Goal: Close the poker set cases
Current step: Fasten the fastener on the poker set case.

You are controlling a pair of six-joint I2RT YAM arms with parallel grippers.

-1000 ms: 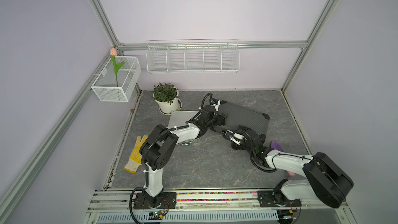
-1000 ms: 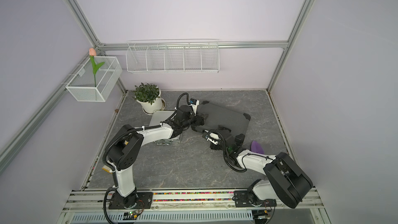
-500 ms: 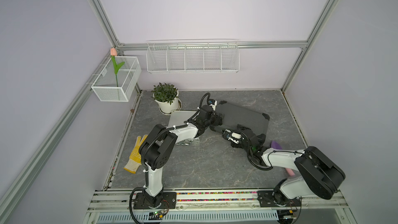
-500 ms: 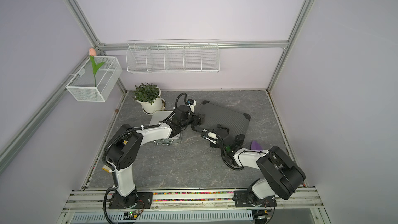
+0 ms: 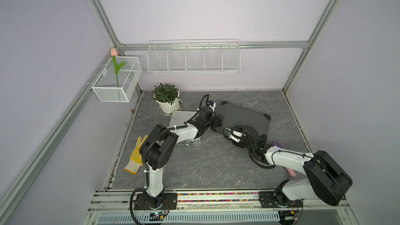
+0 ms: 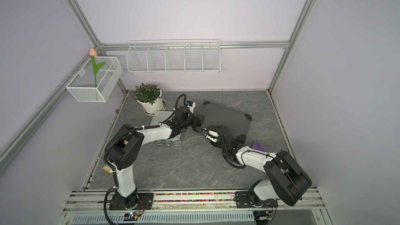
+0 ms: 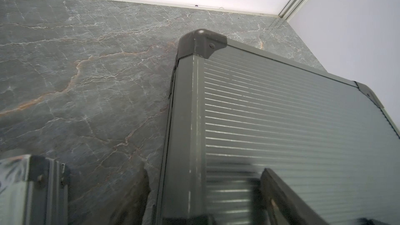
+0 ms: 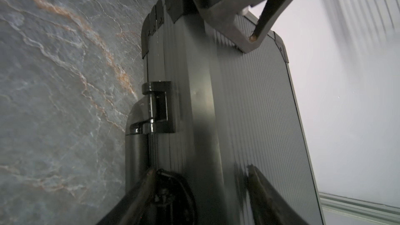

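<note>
The dark grey poker case (image 5: 244, 117) lies flat with its lid down on the marble-patterned tabletop (image 5: 205, 169), right of centre toward the far wall, its black corner caps showing in both top views; the smaller silver poker case (image 5: 180, 119) lies to its left, just in front of the potted plant (image 5: 166, 98), also lid down, with the left arm stretched across it; the left gripper (image 5: 217, 124) sits at the grey case's left edge with its jaws spread, one finger (image 7: 287, 200) resting over the ribbed lid and nothing clasped between them; the right gripper (image 8: 201, 193) is at the case's near edge beside the carrying handle (image 8: 138, 139), one finger (image 8: 266, 193) over the lid and the other below the front wall, so it straddles the edge; whether it pinches the case or only brackets it, I cannot tell; a yellow work glove (image 5: 136, 156) lies near the left edge; a purple object (image 6: 257, 146) lies by the right arm; a tulip (image 5: 115, 66) stands in the wire basket (image 5: 114, 91) on the left wall.
</note>
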